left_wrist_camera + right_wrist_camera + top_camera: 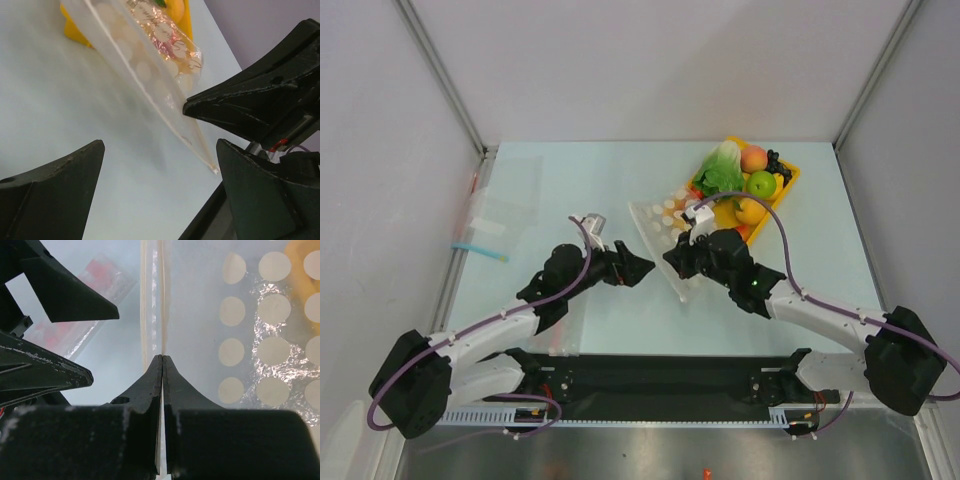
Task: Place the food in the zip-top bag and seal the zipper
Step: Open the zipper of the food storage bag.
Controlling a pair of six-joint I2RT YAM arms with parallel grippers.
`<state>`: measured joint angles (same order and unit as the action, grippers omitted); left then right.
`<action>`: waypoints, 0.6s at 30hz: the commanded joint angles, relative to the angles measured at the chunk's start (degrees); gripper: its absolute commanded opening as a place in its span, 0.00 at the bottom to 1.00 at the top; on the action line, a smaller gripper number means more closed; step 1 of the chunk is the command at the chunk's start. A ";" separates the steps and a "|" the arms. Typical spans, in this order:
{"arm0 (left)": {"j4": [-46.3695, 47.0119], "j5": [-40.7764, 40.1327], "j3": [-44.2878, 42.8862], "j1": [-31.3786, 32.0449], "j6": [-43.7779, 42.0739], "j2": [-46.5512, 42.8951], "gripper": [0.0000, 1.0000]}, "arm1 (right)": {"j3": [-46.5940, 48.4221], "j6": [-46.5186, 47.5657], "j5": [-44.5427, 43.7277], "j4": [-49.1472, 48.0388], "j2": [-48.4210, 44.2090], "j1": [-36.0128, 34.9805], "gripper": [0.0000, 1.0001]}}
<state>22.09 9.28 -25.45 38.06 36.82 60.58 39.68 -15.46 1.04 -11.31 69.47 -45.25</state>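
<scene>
The clear zip-top bag (pixel 663 222) with whitish dots lies left of the yellow tray. My right gripper (pixel 672 262) is shut on its mouth edge, and in the right wrist view the jaws (pixel 163 358) pinch the pale zipper (pixel 162 300). My left gripper (pixel 646 268) stands open just left of the bag's near corner, nothing between its fingers (pixel 160 145). In that view the bag (pixel 150 60) hangs slanted above the table. The food sits in the tray: lettuce (pixel 722 170), peach (pixel 753 158), green apple (pixel 761 184), a yellow fruit (pixel 750 210).
The yellow tray (pixel 790 178) stands at the back right near the wall. A flat clear bag with a blue strip (pixel 480 247) lies at the far left. A clear bag with red bits (pixel 95 280) lies under my left arm. Walls close in three sides.
</scene>
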 commanded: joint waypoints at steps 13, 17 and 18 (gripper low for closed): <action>-1.78 -5.32 -4.61 0.87 -3.77 0.16 0.83 | -3.03 -0.44 1.42 -7.93 -3.55 -3.61 0.00; -1.96 -6.29 -4.69 0.87 -3.51 0.86 0.76 | -3.38 -0.44 0.89 -8.38 -4.34 -3.79 0.00; -1.96 -6.29 -5.04 0.87 -3.59 1.47 0.75 | -3.38 -0.53 1.24 -8.46 -4.35 -3.88 0.00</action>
<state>19.31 4.43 -27.81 38.68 34.30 61.17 36.40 -15.92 2.87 -16.21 66.96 -48.69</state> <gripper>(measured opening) 0.764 0.009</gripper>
